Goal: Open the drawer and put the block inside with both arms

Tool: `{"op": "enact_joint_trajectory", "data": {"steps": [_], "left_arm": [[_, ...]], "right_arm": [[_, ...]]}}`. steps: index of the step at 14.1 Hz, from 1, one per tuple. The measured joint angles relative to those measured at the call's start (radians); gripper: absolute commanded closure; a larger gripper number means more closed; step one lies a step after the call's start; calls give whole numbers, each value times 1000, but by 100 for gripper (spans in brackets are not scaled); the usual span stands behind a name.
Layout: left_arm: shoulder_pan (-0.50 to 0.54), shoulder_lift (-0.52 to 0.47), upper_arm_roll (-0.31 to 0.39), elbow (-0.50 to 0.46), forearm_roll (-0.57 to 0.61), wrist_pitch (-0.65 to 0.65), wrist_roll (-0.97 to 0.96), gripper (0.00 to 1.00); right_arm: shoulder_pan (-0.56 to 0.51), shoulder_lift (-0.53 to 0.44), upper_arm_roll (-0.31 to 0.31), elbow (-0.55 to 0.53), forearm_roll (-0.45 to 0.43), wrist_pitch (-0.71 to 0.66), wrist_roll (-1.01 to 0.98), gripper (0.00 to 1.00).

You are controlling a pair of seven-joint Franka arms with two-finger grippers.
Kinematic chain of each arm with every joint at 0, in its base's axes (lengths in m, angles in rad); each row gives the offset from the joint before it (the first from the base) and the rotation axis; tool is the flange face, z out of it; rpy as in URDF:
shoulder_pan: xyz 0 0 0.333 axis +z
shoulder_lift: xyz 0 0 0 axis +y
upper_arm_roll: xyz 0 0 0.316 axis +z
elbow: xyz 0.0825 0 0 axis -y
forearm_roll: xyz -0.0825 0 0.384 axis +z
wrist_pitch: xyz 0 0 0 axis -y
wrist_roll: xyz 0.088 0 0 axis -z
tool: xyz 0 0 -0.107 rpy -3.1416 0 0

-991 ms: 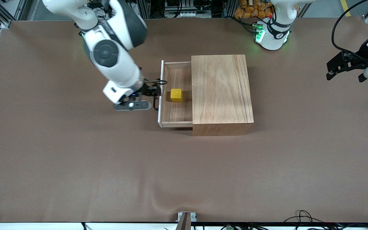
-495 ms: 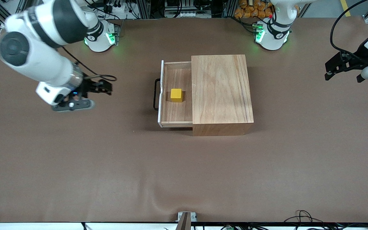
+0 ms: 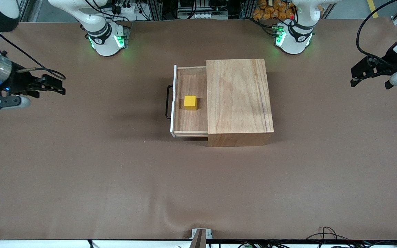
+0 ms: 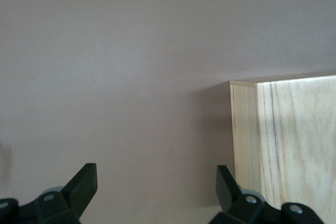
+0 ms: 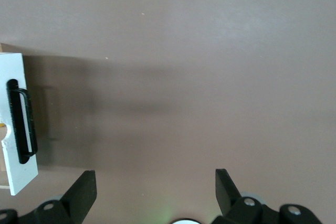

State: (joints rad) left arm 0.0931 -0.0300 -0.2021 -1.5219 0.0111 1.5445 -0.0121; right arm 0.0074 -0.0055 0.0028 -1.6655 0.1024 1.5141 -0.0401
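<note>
Resting in drawer: the block (image 3: 190, 102), a small yellow cube, sits on the tray floor, close to the box's opening and roughly midway along the tray.
Drawer (image 3: 188, 119): pulled out of the box toward the right arm's end of the table; pale front panel (image 5: 17, 124) with a black U-shaped handle (image 3: 167, 102) on its outer face.
Box (image 3: 238, 100): light wood, standing mid-table.
Right gripper (image 3: 48, 86): fingers spread wide, holding nothing, over bare table near the right arm's end, well apart from the handle.
Left gripper (image 3: 369, 73): fingers spread wide, empty, over bare table toward the left arm's end, well apart from the box.
</note>
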Motion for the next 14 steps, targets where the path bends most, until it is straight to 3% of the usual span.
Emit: {"op": "enact_joint_trajectory", "data": {"steps": [6,14], "left_arm": [[-128,0,125,-1,0,-1,0,0],[-149,0,141,-1,0,-7,0,0]], "right_arm": [[-19,-40,3,65,-69,-89,-10,0],[-3,-66,4,65,-70,-109,-10,0]]}}
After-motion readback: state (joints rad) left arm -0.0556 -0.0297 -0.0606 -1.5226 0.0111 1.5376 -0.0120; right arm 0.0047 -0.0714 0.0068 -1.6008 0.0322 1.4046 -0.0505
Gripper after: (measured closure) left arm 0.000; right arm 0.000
